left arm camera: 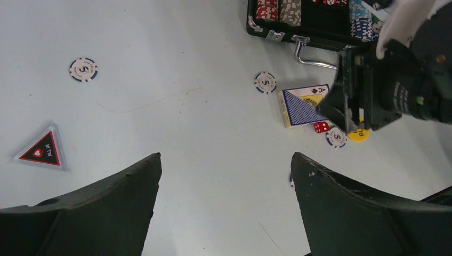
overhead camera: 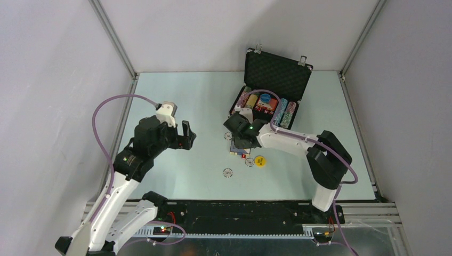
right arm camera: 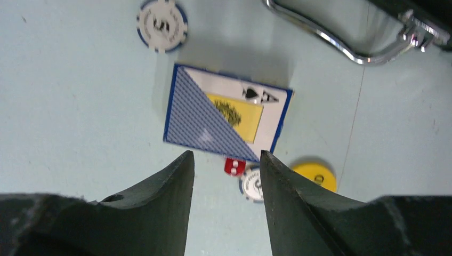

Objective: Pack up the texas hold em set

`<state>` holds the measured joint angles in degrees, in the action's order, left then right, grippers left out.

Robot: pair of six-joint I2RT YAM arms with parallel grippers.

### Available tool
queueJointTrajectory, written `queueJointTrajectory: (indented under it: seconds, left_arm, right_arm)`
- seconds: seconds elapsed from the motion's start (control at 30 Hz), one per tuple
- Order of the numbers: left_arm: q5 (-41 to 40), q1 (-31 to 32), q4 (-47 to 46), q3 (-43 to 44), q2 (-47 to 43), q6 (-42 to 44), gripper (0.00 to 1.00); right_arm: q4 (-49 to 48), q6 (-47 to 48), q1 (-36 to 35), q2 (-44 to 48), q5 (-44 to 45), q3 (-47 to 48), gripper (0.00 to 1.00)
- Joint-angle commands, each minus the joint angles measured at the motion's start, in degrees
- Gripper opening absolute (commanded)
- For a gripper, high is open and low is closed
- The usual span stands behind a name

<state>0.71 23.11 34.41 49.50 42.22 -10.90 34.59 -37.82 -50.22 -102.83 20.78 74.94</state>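
Note:
The black briefcase (overhead camera: 277,72) stands open at the back right with chip rows and a blue disc (overhead camera: 265,97) inside. The card deck (right arm camera: 226,114) lies on the table in front of its silver handle (right arm camera: 330,37). A red die (right arm camera: 234,166), a white chip (right arm camera: 251,184) and a yellow disc (right arm camera: 315,176) lie by the deck's near edge. My right gripper (right arm camera: 226,160) is open and empty, hovering over the deck's edge and the die. My left gripper (left arm camera: 226,162) is open and empty above bare table. The dark triangular piece (left arm camera: 42,151) lies to its left.
Loose white chips lie on the table: one (left arm camera: 83,69) far left, one (left arm camera: 265,82) beside the deck, one (overhead camera: 228,172) nearer the arm bases. Grey walls and a metal frame (overhead camera: 114,42) enclose the table.

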Motion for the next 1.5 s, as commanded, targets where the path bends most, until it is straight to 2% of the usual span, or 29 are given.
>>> queueJointTrajectory:
  seconds: [0.0,0.2,0.43,1.17,1.47]
  left_arm:
    - [0.87,-0.45,-1.77,0.01,-0.71,1.23,0.96]
    - [1.06,-0.48,-1.83,0.08,-0.77,1.23,0.96]
    - [1.05,-0.47,-1.81,0.07,-0.73,1.23,0.96]
    - [1.07,-0.47,-1.82,0.07,-0.64,1.23,0.96]
    - [1.04,-0.46,-1.78,0.01,-0.65,1.23,0.96]
  right_arm:
    - [2.96,-4.10,-2.00,4.84,0.08,-2.45,0.52]
    - [3.70,-6.76,-3.96,7.05,1.50,-6.07,0.51]
    - [2.70,-6.81,-4.27,5.43,-0.18,-6.55,0.44]
    - [-0.51,-6.40,-3.30,-0.24,-2.89,-6.55,0.41]
    - [-1.47,-5.58,-2.71,-1.92,-2.57,-6.50,0.32]
